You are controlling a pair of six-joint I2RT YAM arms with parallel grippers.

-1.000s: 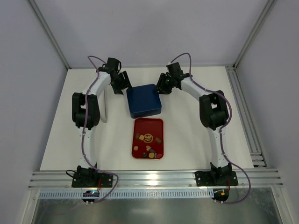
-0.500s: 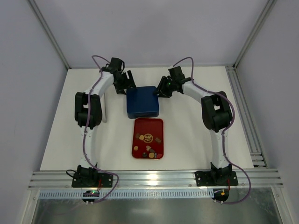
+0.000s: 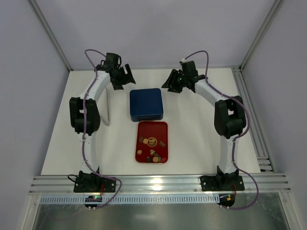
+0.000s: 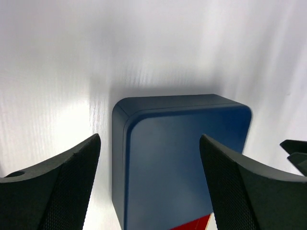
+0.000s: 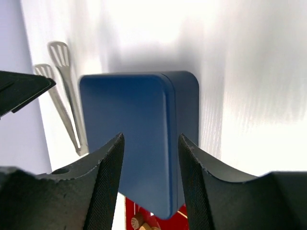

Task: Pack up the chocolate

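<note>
- The white desk (image 3: pixel 201 139) carries everything, with both arms reaching to its far half.
- The dark blue rounded-corner tin box (image 3: pixel 146 104) sits lid-on at the desk's middle, its near edge just beside the tray. It looks stiff and smooth, likely slippery on its flat top. In my judgement the short side walls under the lid's lip are the place to pinch it, one gripper on each side, since the lid may bind if pulled from one corner only.
- The red rectangular tray (image 3: pixel 152 142) lies nearer than the box and holds the chocolates.
- The left gripper (image 4: pixel 149 179) hovers beyond the box's far left corner, released, jaws spread wide and holding nothing.
- The right gripper (image 5: pixel 151 184) hovers beyond the far right corner, likewise spread apart and empty, with the box showing between its fingers.
- A pair of pale plastic tongs (image 5: pixel 62 91) lies on the desk left of the box.
- The small wrapped chocolates (image 3: pixel 152 147), gold, brown and round or blocky, are loose on the tray. They look light, small and easily crushed or sent skidding, so a gentle pinch across the middle of one suits them.
- With the box closed and sweets still on the tray, packing looks unfinished.
</note>
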